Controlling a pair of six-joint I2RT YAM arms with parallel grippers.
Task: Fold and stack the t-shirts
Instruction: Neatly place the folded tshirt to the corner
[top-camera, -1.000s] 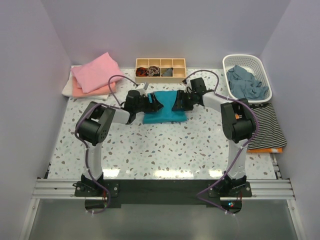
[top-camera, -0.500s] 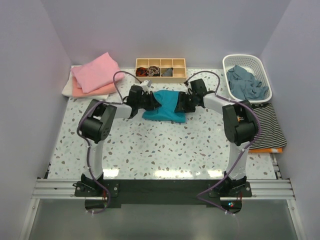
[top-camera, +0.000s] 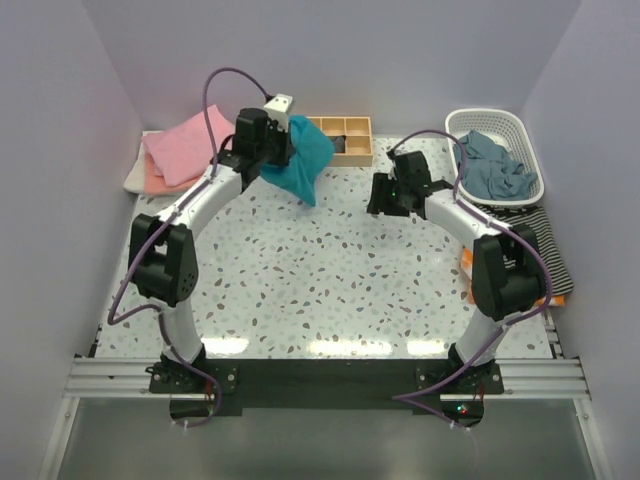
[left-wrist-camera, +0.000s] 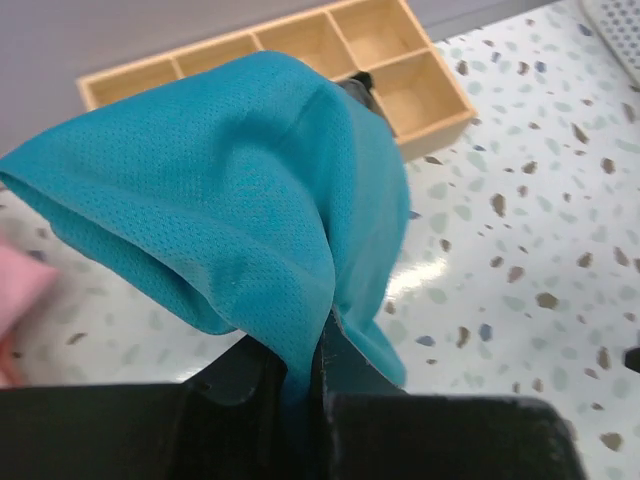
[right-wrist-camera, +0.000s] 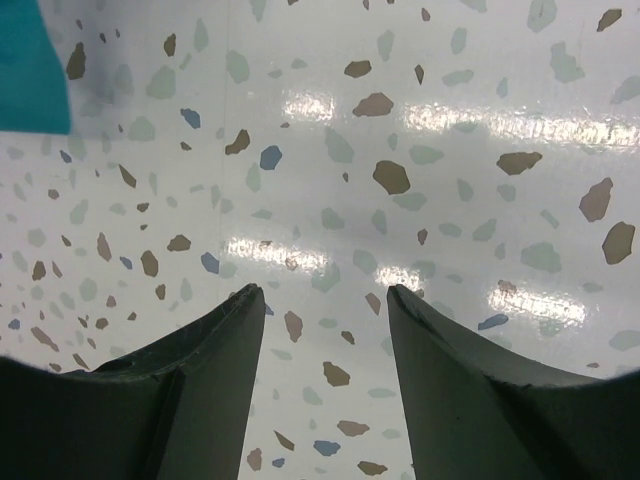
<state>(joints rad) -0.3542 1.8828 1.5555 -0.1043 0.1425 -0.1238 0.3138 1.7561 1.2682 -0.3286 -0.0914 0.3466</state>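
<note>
Terrazzo covers the tabletop (top-camera: 330, 270): glossy white, flecked with grey, brown and blue chips, with lamp glare along its near edge. Plain lilac walls (top-camera: 330, 60) close it in at the left, back and right. A metal rail (top-camera: 320, 372) along the near edge carries the arm bases.

From above, the left gripper (top-camera: 283, 152) is raised near the back edge, left of centre, with its jaws clamped on the teal shirt (top-camera: 303, 165). That shirt hangs bunched from it above the tabletop, in front of the left end of a wooden tray (top-camera: 352, 140). At the back left corner lies a folded stack: pink shirt (top-camera: 190, 148) on top, peach shirt (top-camera: 160, 184) beneath, white shirt (top-camera: 134, 176) lowest. A white basket (top-camera: 480, 117) at the back right corner holds grey-blue cloth (top-camera: 490, 165). A striped cloth (top-camera: 545, 250) lies along the right edge. The right gripper (top-camera: 384, 195) is right of centre, well apart from the teal shirt.

The left wrist view shows teal shirt (left-wrist-camera: 220, 190) mesh draped in folds, pinched between the left gripper (left-wrist-camera: 300, 375) fingers. The tray (left-wrist-camera: 440, 112) stands behind it on the speckled tabletop (left-wrist-camera: 520, 250).

In the right wrist view, the right gripper (right-wrist-camera: 325, 300) has its dark jaws spread, with bare, glare-streaked tabletop (right-wrist-camera: 330, 150) between them. A corner of the teal shirt (right-wrist-camera: 30, 65) shows at the upper left.
</note>
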